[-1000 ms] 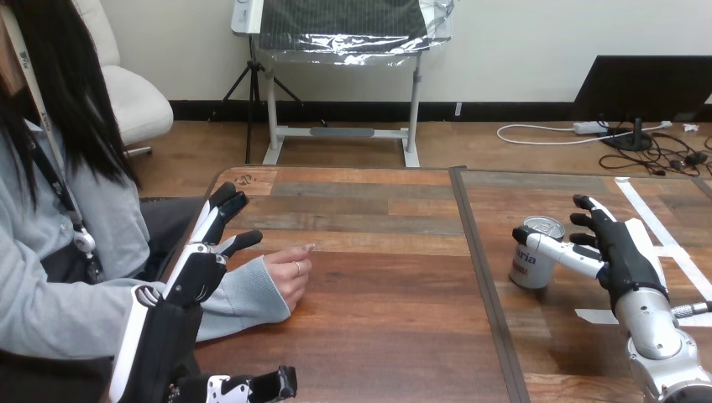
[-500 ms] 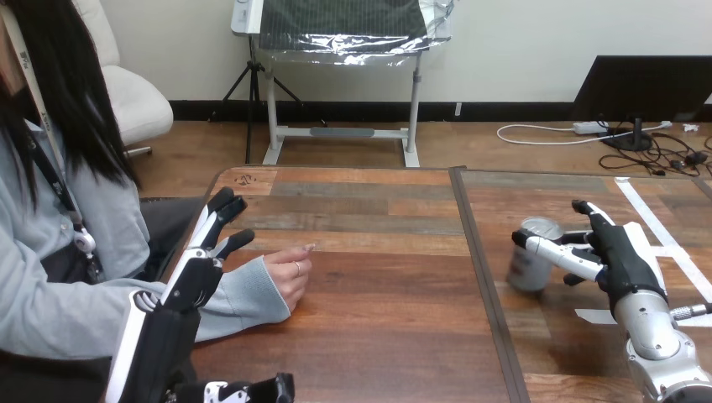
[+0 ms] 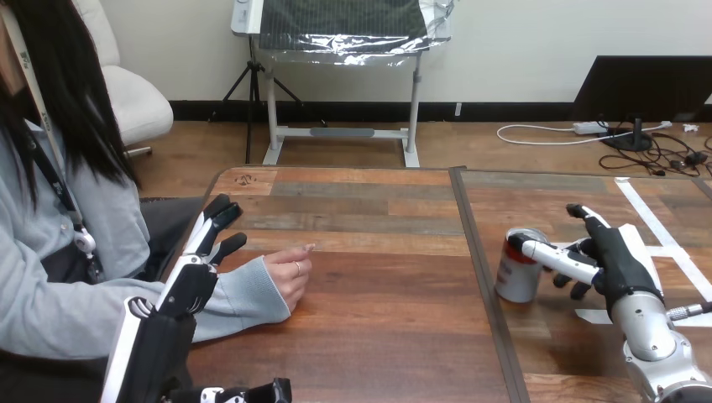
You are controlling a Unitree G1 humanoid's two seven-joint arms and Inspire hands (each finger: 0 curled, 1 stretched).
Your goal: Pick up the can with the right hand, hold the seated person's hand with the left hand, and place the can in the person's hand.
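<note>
Since a second ago the can [image 3: 517, 270] has slid left across the table [image 3: 378, 336] and now shows a red side, upright, with my right hand [image 3: 611, 256] touching its right side; I cannot tell whether it truly grips. My left hand [image 3: 191, 281] stays open, fingers straight, beside the grey sleeve [image 3: 243, 295], short of the person's hand [image 3: 290, 273] resting on the wood.

Desk [image 3: 378, 336]: wooden planks in mixed brown tones, two panels meeting at a dark seam [image 3: 465, 210] right of centre. White tape strips [image 3: 640, 206] cross its right edge.
</note>
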